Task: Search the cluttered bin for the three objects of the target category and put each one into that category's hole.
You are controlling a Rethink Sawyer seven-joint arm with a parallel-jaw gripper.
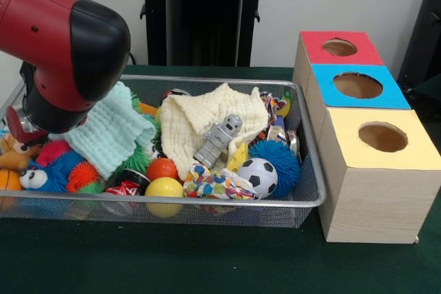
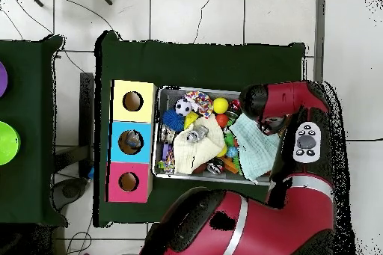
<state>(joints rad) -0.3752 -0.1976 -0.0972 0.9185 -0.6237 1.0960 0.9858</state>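
I have the arm (image 1: 65, 46) filling the upper left of the front view, its wrist low over the left end of the wire bin (image 1: 303, 201). The gripper itself is hidden behind the wrist and a mint cloth (image 1: 107, 132), so I cannot tell how it stands or whether it has anything in it. The overhead view is no better; there the arm covers the bin's right end.

I don't know the target category from here. The candidates I can see sit toward the lower centre of the front view: a soccer ball (image 1: 257, 175), a yellow ball (image 1: 164, 189), an orange ball (image 1: 162, 168), a blue spiky ball (image 1: 275, 158) and a grey robot figure (image 1: 218, 140) lying on a cream cloth (image 1: 196, 118). The sorting box stands at the right, just beside the bin, with a red hole (image 1: 340, 47), a blue hole (image 1: 357, 85) and a yellow hole (image 1: 382, 137).

To do this well, I judge the cloths should be shifted aside first, since they likely cover more toys. I would lift straight up before travelling, so nothing snags on the mesh wall.
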